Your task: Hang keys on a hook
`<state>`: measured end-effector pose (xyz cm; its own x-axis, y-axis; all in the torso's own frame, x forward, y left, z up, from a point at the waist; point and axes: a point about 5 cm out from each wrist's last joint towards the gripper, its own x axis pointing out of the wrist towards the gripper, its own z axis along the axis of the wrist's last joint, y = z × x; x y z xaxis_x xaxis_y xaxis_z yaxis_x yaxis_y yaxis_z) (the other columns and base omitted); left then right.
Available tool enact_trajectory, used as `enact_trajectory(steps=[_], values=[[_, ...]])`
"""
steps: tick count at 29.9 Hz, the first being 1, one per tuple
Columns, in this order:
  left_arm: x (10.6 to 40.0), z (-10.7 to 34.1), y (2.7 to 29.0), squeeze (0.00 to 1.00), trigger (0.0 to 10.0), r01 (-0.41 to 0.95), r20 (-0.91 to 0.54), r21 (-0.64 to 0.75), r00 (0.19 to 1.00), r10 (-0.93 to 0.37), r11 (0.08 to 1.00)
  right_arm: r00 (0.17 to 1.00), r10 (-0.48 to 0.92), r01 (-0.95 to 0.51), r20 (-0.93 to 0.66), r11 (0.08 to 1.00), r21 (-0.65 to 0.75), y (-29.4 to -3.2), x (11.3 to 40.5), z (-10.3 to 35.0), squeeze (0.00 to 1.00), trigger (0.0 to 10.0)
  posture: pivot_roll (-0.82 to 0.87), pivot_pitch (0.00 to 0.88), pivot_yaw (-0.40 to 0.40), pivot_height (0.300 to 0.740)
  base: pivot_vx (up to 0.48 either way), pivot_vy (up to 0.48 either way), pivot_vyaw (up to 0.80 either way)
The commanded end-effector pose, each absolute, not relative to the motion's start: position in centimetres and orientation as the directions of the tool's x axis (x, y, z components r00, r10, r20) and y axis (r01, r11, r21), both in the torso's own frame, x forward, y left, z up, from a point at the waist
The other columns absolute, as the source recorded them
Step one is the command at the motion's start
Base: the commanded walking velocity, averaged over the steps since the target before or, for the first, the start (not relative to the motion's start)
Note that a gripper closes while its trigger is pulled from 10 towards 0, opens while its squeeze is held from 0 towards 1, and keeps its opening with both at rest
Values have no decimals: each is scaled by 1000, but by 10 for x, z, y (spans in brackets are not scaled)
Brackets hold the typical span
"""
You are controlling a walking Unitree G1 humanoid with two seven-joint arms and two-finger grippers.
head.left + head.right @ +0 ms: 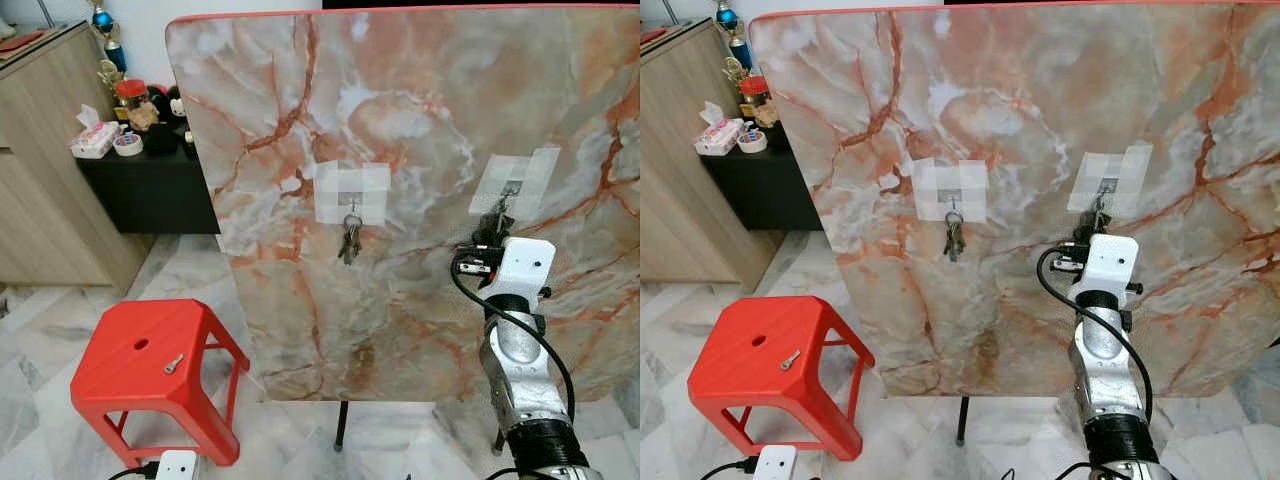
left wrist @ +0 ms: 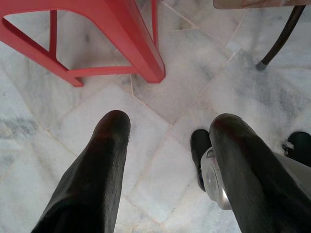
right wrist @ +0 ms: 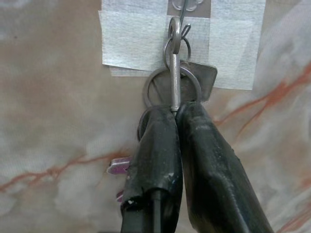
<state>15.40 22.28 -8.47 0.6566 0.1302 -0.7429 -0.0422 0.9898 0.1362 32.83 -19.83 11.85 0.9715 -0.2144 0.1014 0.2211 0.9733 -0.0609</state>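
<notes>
While seemingly hooked, keys (image 3: 171,87) sit pinched between right fingers (image 3: 156,155).

In the right wrist view the right gripper's fingers (image 3: 194,160) cover most of the keys (image 3: 171,87), the hook (image 3: 181,12) is cut off by the picture's edge, and the purple tag (image 3: 118,166) is half hidden.
</notes>
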Motion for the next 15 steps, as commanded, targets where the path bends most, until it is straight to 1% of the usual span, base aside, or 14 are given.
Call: enact_trajectory(steps=[1, 8, 9, 10, 11, 15], values=[[152, -85, 224, 0, 10000, -35, -748, 142, 650, 130, 989, 976, -199, 206, 88, 976, -73, -196, 330, 118, 0, 10000, 26, 18, 22, 740, 0, 0, 0], [152, -85, 224, 0, 10000, -34, -748, 142, 651, 130, 989, 977, -193, 199, 84, 977, -70, -195, 330, 118, 0, 10000, 26, 18, 22, 740, 0, 0, 0], [152, -85, 224, 0, 10000, -34, -747, 142, 652, 130, 989, 978, -192, 197, 87, 978, -65, -195, 330, 118, 290, 10000, 27, 19, 23, 740, 0, 0, 0], [152, -85, 224, 0, 10000, -34, -747, 142, 652, 130, 989, 978, -192, 197, 87, 978, -65, -195, 330, 118, 290, 10000, 27, 19, 23, 740, 0, 0, 0], [152, -85, 224, 0, 10000, -35, -747, 142, 652, 130, 989, 977, -192, 198, 90, 978, -61, -195, 330, 119, 1000, 10000, 27, 19, 23, 740, 0, 0, 0], [151, -85, 224, 0, 10000, -34, -747, 142, 652, 130, 989, 977, -191, 197, 95, 979, -58, -195, 330, 119, 1000, 10000, 27, 19, 23, 740, 0, 0, 0]])
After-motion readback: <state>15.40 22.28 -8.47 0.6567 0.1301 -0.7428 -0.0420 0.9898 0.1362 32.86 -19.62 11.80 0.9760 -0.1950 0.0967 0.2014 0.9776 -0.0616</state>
